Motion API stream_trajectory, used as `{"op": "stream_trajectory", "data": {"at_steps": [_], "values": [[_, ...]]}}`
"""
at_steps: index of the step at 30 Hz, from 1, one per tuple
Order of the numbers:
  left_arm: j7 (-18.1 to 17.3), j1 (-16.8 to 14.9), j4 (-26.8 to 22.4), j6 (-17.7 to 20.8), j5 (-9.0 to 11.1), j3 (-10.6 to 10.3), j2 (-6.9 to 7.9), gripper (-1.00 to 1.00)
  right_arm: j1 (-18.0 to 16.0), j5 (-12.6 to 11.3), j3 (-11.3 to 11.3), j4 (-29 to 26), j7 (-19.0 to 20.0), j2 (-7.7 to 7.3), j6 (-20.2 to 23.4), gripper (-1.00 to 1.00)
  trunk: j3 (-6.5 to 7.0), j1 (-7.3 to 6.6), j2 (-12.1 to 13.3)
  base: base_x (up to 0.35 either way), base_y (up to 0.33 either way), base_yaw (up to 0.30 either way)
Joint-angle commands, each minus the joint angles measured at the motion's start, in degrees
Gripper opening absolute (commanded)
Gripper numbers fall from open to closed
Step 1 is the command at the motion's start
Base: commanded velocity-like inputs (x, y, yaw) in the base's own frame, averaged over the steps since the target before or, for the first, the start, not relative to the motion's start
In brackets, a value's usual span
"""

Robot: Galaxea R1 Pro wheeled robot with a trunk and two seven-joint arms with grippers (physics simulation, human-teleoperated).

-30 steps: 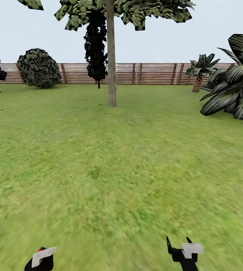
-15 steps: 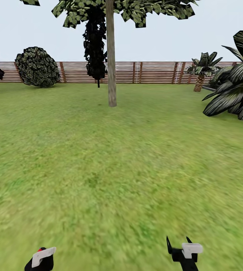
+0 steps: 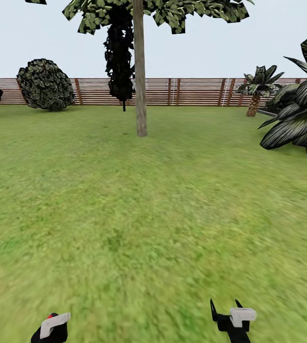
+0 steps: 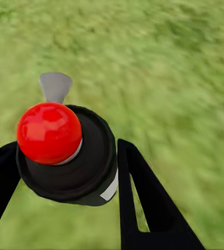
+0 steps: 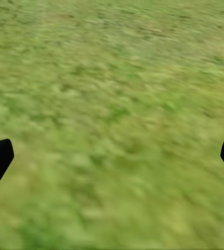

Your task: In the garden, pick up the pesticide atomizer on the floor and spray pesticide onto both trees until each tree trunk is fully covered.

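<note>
1. The left gripper has its fingers pinching the pesticide atomizer, whose red top rises between them.
2. The right gripper has its fingers spread wide over the lawn, holding nothing.
3. The step in hand looks like the approach: the tree trunk stands well ahead of both sets of fingers.
4. Next, I judge, the robot must get near the trunk and aim the nozzle at it.

Black left tool, black right tool with pointed fingers; each with white plate, possibly a label.
</note>
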Motion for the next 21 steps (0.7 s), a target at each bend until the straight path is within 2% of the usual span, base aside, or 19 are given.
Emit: {"op": "stream_trajectory", "data": {"at_steps": [1, 21], "values": [[-0.07, -0.03, 0.04, -0.18, 0.50, -0.19, 0.01, -1.00, -0.03, 0.42, -0.39, 0.04, 0.02, 0.02, -0.16, 1.00, -0.05, 0.02, -0.02, 0.339, 0.000, 0.000], [-0.04, -0.03, 0.04, -0.18, 0.52, -0.19, 0.01, -1.00, -0.03, 0.42, -0.39, 0.06, 0.02, 0.02, -0.16, 1.00, -0.05, 0.02, -0.02, 0.339, 0.000, 0.000]]}}
